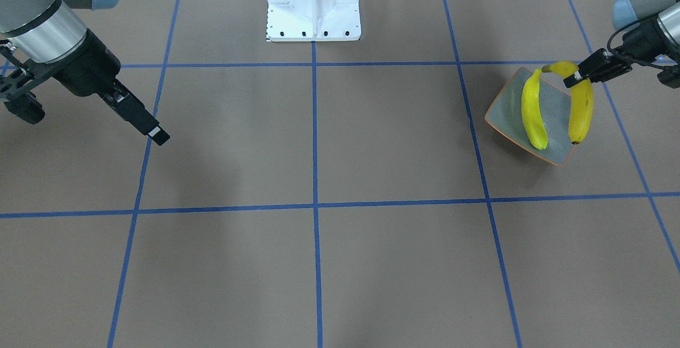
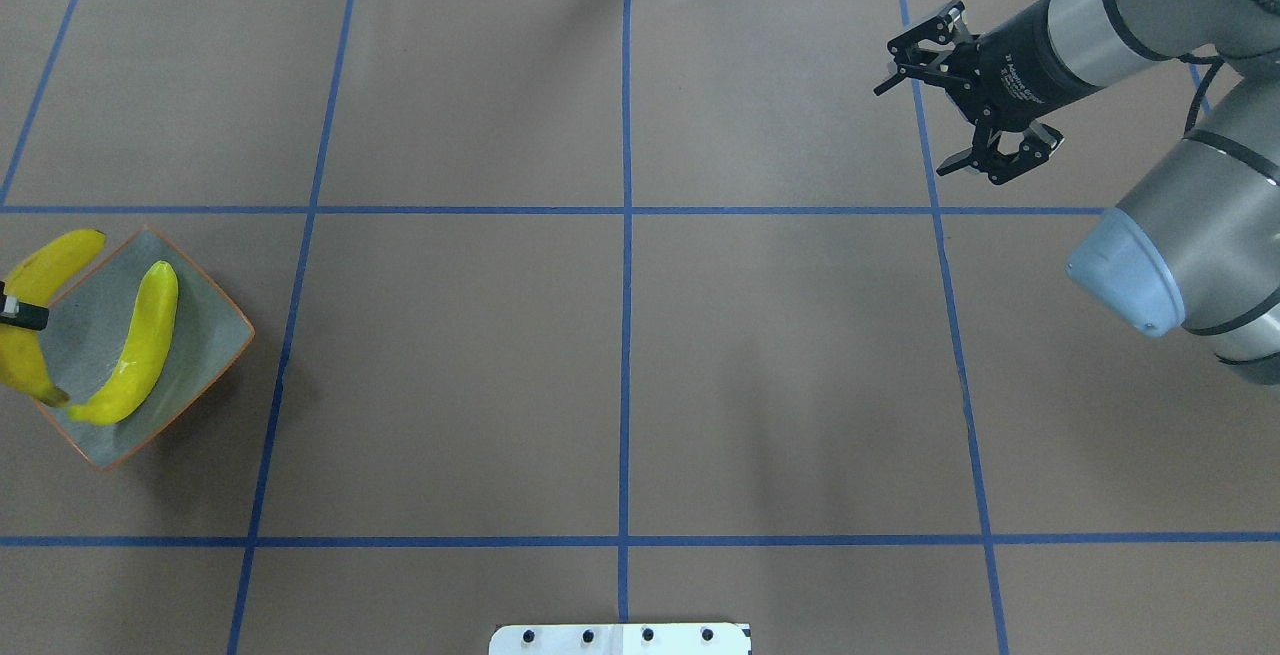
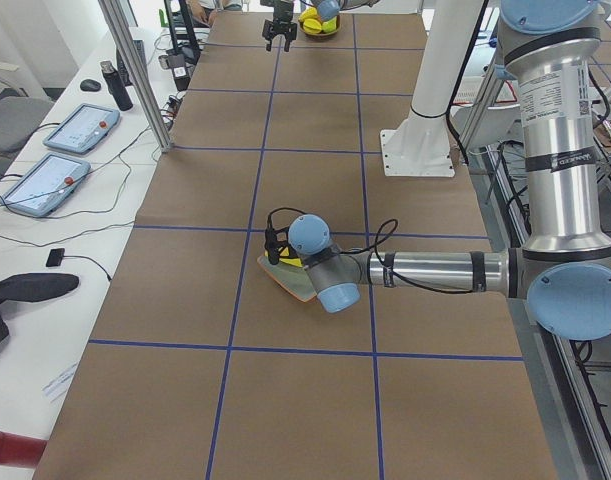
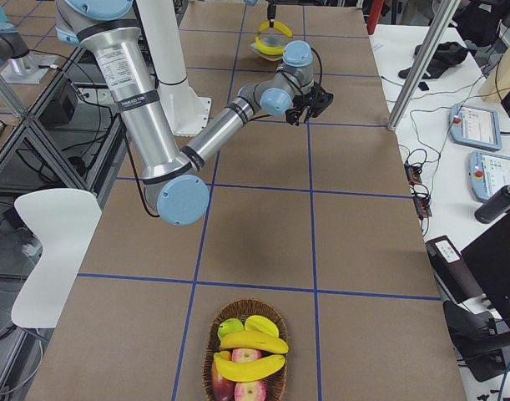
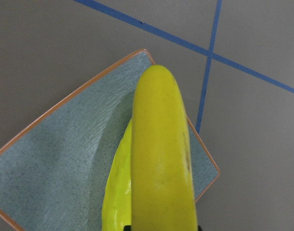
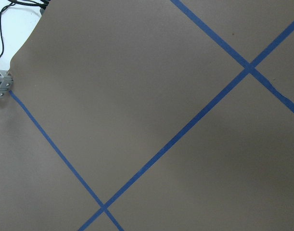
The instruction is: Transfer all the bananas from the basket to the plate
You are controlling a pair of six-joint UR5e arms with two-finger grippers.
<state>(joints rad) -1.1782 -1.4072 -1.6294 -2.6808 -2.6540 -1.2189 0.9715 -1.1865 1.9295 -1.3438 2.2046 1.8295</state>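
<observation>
The grey-green plate point(image 1: 504, 117) with an orange rim sits at the table's left end point(image 2: 205, 335). One banana point(image 1: 532, 111) lies in it point(image 2: 140, 345). My left gripper point(image 1: 575, 77) is shut on a second banana point(image 1: 582, 104), held over the plate's outer side point(image 2: 45, 270); this banana takes up the middle of the left wrist view point(image 5: 161, 159). Whether its lower tip touches the plate I cannot tell. My right gripper point(image 2: 915, 120) is open and empty above bare table. The wicker basket point(image 4: 214, 334) at the far right end holds two more bananas point(image 4: 253, 343).
The basket also holds red apples point(image 4: 246, 391) and a green fruit point(image 4: 229, 327). The white robot base point(image 1: 313, 5) stands at the table's middle edge. Blue tape lines point(image 2: 625, 335) cross the brown table. Tablets and cables lie beyond the operators' edge point(image 4: 480, 125).
</observation>
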